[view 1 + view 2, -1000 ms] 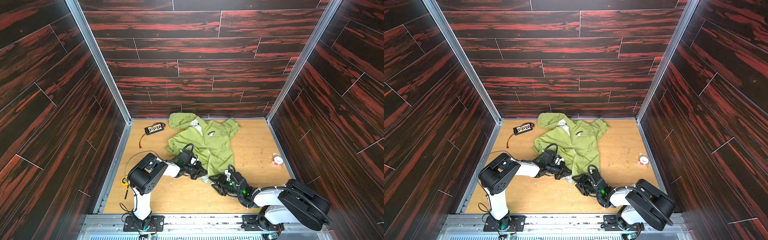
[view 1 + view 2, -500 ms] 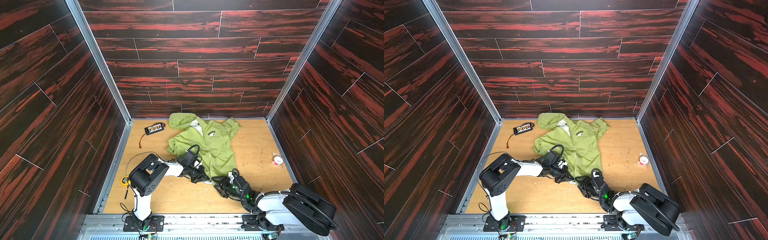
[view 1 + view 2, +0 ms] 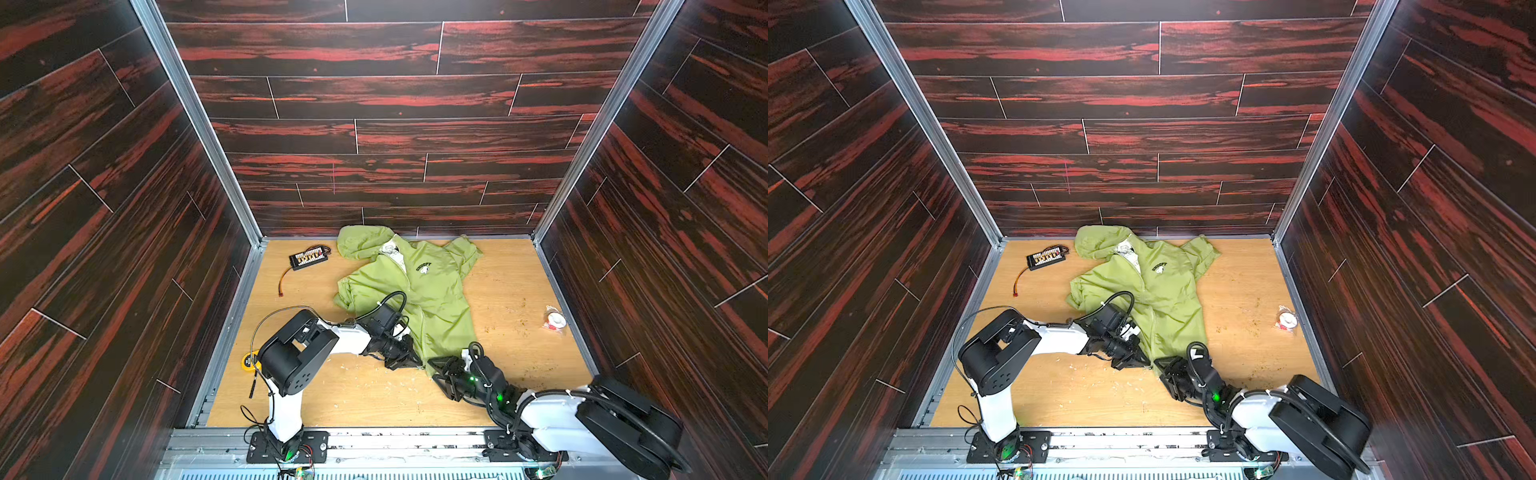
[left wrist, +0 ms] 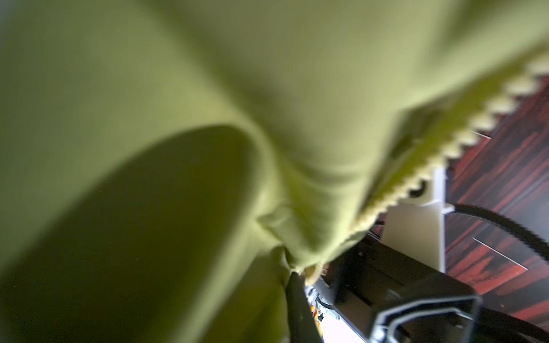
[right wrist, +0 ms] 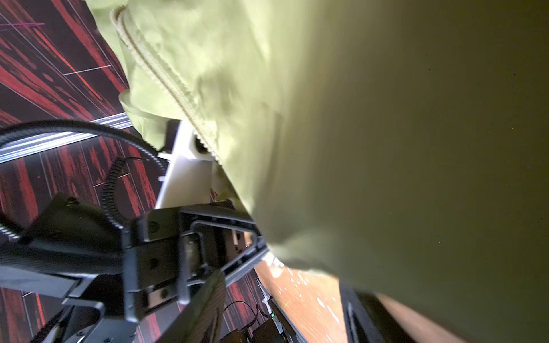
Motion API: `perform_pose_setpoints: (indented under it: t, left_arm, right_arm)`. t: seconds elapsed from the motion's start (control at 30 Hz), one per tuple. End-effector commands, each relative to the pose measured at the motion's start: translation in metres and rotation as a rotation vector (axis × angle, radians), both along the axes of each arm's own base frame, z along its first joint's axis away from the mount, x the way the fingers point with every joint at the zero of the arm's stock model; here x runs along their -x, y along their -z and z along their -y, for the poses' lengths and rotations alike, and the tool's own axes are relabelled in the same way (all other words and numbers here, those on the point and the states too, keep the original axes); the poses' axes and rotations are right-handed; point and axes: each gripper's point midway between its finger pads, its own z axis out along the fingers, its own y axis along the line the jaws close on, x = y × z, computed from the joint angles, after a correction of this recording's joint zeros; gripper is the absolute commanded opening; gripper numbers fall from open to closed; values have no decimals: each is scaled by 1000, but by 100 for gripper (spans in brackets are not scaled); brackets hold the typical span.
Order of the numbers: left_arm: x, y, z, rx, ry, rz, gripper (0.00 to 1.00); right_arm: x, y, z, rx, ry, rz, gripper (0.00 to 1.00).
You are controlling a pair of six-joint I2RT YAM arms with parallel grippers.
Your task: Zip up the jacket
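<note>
Green cloth fills most of both wrist views, so little of either claw shows. The jacket (image 3: 432,299) lies spread on the wooden surface (image 3: 374,399) toward the back wall, hood at the rear and hem toward the arms. The left claw (image 3: 409,360) is closed, pinching the hem just beside the zipper (image 4: 445,142), whose pale teeth run off blurred; only one dark finger (image 4: 297,306) is visible. The right claw (image 3: 440,374) sits at the hem just beside the left one. Its fingers (image 5: 208,306) stand apart with bare wood between them, only one tip is at the cloth's edge, and whether it touches the cloth cannot be told. A black connector board (image 3: 308,258) lies near the left wall, a yellow roll (image 3: 249,359) is half hidden behind the left arm, and a small white packet (image 3: 555,321) lies by the right wall.
</note>
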Motion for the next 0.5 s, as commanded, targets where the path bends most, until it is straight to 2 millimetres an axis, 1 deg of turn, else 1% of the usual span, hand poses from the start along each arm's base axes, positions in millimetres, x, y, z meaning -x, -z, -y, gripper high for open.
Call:
perform_pose_setpoints:
  t: [0.0,0.17,0.3,0.47]
  left_arm:
    - [-7,-33,19,105,26,42,0]
    - [-14,-51,31,173,17,50,0]
    - [-14,-56,35,184,24,54,0]
    - [-13,-56,38,186,26,47,0]
  right_arm:
    - [3,5,11,34,37,-22,64]
    - [4,5,22,55,65,-14,65]
    - [3,4,26,42,90,-12,66]
    - [1,8,29,12,123,-17,66]
